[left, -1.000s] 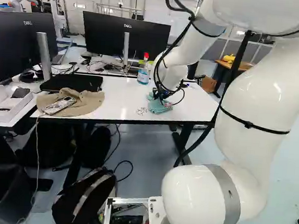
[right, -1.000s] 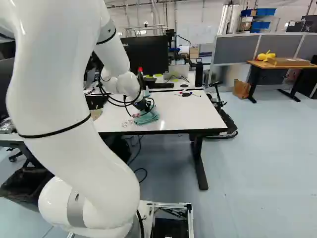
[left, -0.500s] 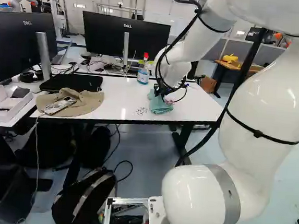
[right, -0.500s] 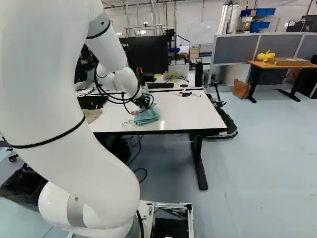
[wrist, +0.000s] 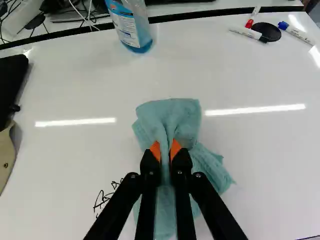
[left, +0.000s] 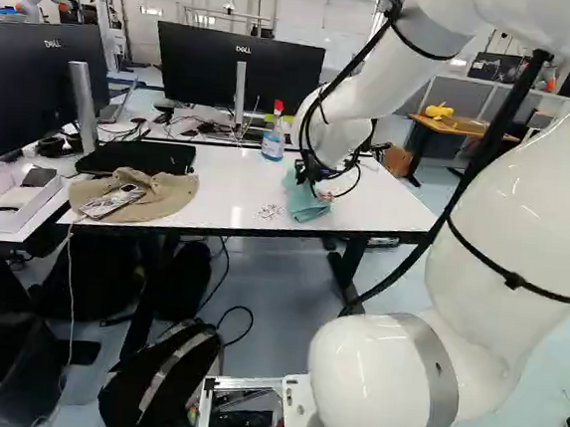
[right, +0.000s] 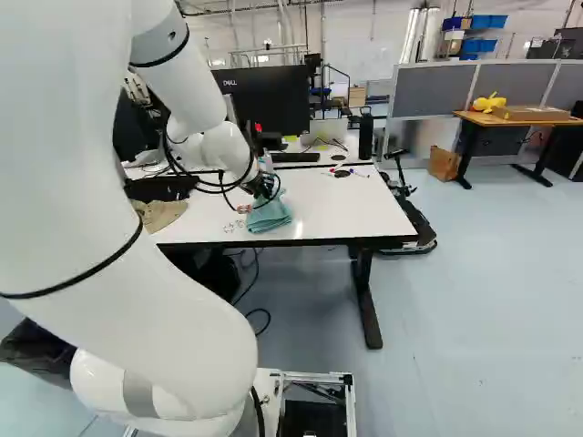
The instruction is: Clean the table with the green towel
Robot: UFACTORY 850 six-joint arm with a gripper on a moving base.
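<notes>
Leaning farther back toward the base than before, white arm [left: 518,234], forearm [left: 371,86] slanting down, jaws pinching a fold of green towel [wrist: 175,114], bunched on the white counter [left: 232,189] near black scribbles [wrist: 106,197].

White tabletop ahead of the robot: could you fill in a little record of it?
surface: glossy white table
cloth: crumpled blue-green fabric towel
grip: black two-fingered gripper with orange pads, closed on the towel
marks: black handwriting beside the towel, not wiped away
bottle: clear plastic spray bottle, blue liquid inside, standing
pens: three white markers by a round black disc
</notes>
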